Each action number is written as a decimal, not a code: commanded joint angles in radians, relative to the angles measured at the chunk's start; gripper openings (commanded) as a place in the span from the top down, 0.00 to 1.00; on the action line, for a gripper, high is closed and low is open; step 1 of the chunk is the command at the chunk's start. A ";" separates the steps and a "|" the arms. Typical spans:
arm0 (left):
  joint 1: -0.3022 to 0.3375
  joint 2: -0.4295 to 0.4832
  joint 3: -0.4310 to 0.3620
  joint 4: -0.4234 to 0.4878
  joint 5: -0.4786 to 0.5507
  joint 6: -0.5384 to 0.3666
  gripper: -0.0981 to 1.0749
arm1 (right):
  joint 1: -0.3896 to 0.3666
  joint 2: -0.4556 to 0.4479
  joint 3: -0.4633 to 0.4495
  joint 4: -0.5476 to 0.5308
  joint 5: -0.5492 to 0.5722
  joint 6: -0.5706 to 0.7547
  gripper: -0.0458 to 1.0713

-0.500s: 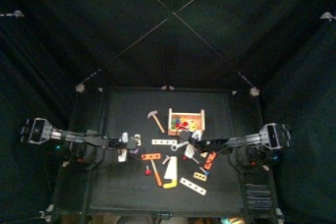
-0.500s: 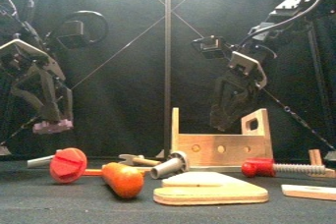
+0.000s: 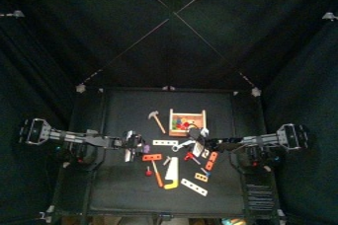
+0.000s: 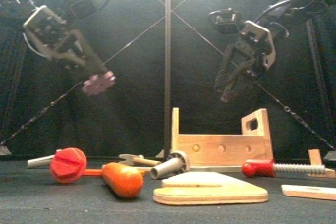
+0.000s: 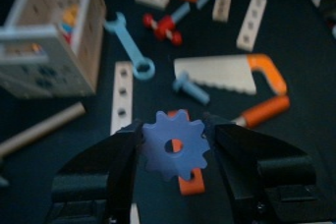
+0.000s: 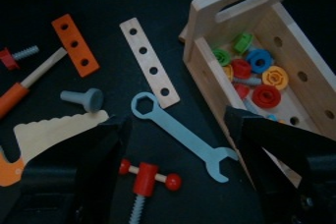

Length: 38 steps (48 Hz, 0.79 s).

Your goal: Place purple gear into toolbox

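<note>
My left gripper (image 4: 94, 79) is shut on the purple gear (image 4: 98, 83) and holds it high above the table's left half, tilted toward the middle. In the left wrist view the gear (image 5: 175, 146) sits between the jaws, over scattered toy tools. The tan wooden toolbox (image 4: 221, 145) stands at the table's middle right; the top view shows it (image 3: 189, 122) behind the tools. My right gripper (image 4: 234, 79) hangs open and empty above the toolbox, whose coloured parts show in the right wrist view (image 6: 256, 56).
Toy tools lie around the box: a wooden saw (image 5: 237, 76), a blue wrench (image 6: 184, 135), hole strips (image 6: 151, 61), a red screw (image 4: 66, 163), an orange-handled tool (image 4: 122, 179) and a red-headed bolt (image 4: 262, 167) at the front.
My left gripper has risen and swung toward the middle with the purple gear. My right gripper has risen a little above the toolbox.
</note>
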 commanded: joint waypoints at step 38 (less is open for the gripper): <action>0.233 0.598 -0.514 -0.133 -0.468 -0.002 0.27 | -0.015 -0.064 0.077 0.029 0.000 0.002 0.03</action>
